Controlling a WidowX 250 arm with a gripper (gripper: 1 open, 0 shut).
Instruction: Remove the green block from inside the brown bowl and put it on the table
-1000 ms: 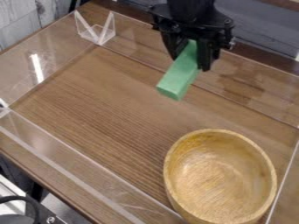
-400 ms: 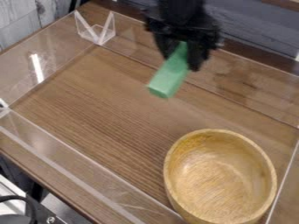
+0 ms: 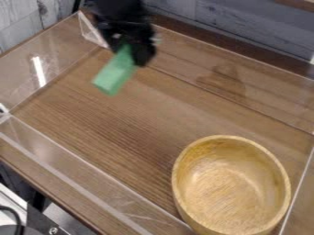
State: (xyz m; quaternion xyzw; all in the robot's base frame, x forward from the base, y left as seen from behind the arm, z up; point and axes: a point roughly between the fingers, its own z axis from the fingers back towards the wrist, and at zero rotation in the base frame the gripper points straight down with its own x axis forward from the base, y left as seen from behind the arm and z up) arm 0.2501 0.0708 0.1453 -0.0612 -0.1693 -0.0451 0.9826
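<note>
The green block (image 3: pixel 116 73) hangs tilted in the air over the table's (image 3: pixel 160 119) far left part, its upper end pinched between the black fingers of my gripper (image 3: pixel 128 50), which is shut on it. The brown bowl (image 3: pixel 230 188) sits at the near right corner with nothing inside, well away from the gripper. The block's lower end points down and to the left, above the wood surface.
Low clear acrylic walls (image 3: pixel 50 64) run round the tabletop. A small clear acrylic stand (image 3: pixel 88 27) sits at the far left corner, just behind the gripper. A dark reflection of the gripper shows in the clear wall at the far right.
The gripper has carried the green block to the left across the far part of the table, farther from the bowl. The grip on the block is unchanged.
</note>
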